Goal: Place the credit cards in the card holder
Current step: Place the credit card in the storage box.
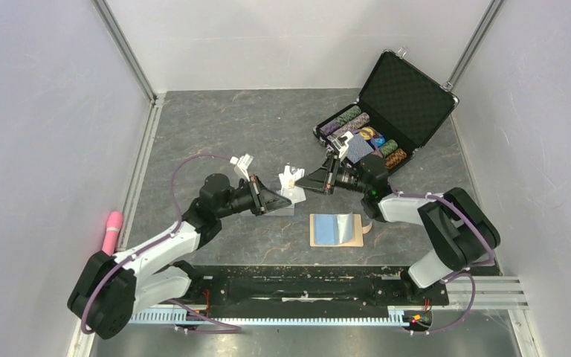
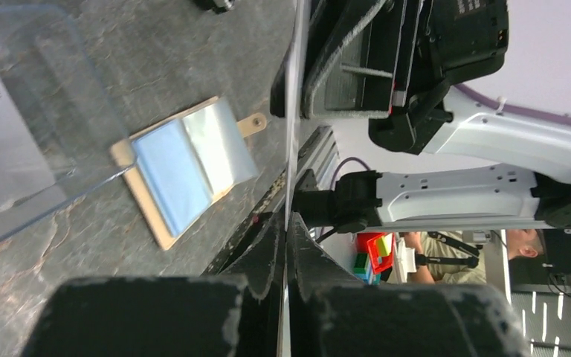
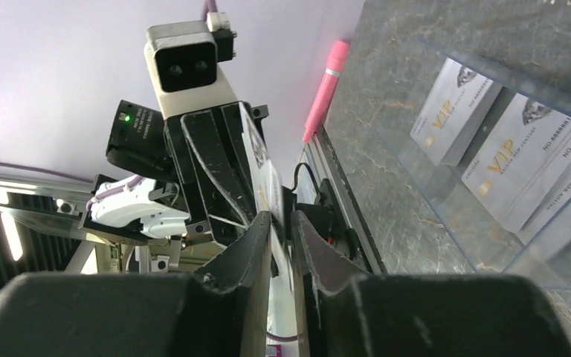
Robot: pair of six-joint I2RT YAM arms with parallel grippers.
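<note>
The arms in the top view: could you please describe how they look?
The left arm and right arm have white links, bulky black joints and loose lilac cables. The left tool and right tool are black with white camera blocks.

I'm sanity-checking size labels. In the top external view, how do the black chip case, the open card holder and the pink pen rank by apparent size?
Largest: black chip case
Then: card holder
Smallest: pink pen
</note>
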